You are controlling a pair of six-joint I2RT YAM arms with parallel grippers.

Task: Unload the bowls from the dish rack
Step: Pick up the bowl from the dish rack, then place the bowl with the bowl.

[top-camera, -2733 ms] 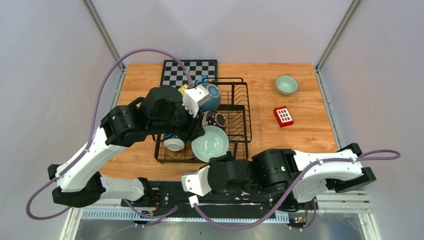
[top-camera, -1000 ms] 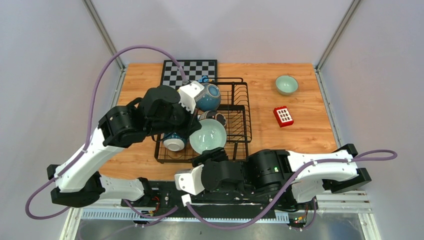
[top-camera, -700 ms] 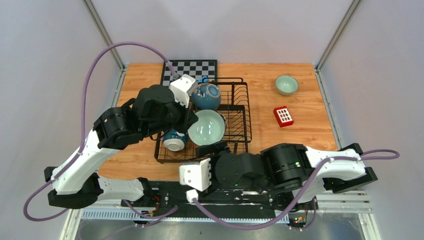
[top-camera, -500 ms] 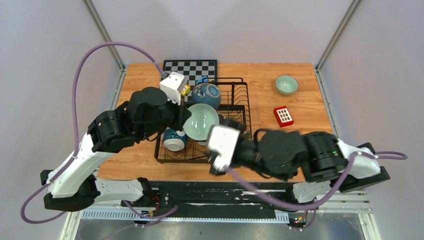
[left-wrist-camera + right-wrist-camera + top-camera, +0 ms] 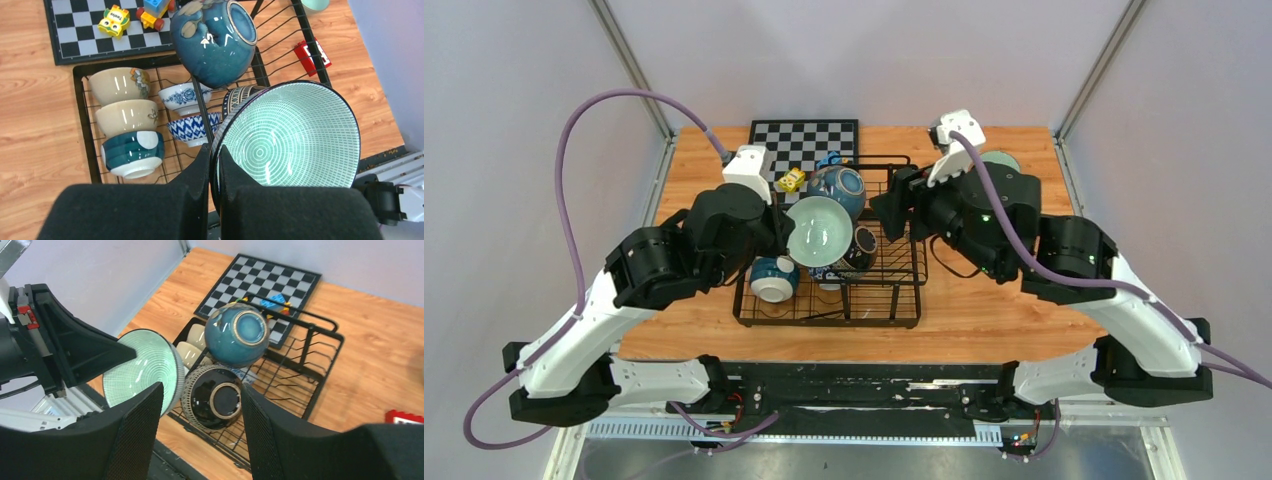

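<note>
**Unloading under way: one bowl lifted, most of the rack yet to clear**

The left gripper [image 5: 214, 156] is clamped tight on the rim of a mint-green lined bowl [image 5: 290, 135]. It holds the bowl tilted above the near part of the dish rack [image 5: 80, 115], free of the wires. The right gripper [image 5: 201, 390] has its jaws wide apart with nothing between them. It is poised over a dark patterned bowl [image 5: 217, 399] lying on its side directly beneath, and a large teal bowl [image 5: 235, 337] lies just beyond that.

One pale green bowl [image 5: 314, 4] sits out on the table, just beyond the right gripper. By this reading one bowl is done, one is in transit and seven are left.

Only the left wrist view shows in full the row to the left of its fingers:
- two beige bowls [image 5: 120, 85]
- a blue-banded bowl [image 5: 132, 152]
- two small blue-and-white bowls [image 5: 182, 97]

In the overhead view the arm and the lifted bowl cover most of these. The right wrist view alone shows the empty gap between the right jaws.
</note>
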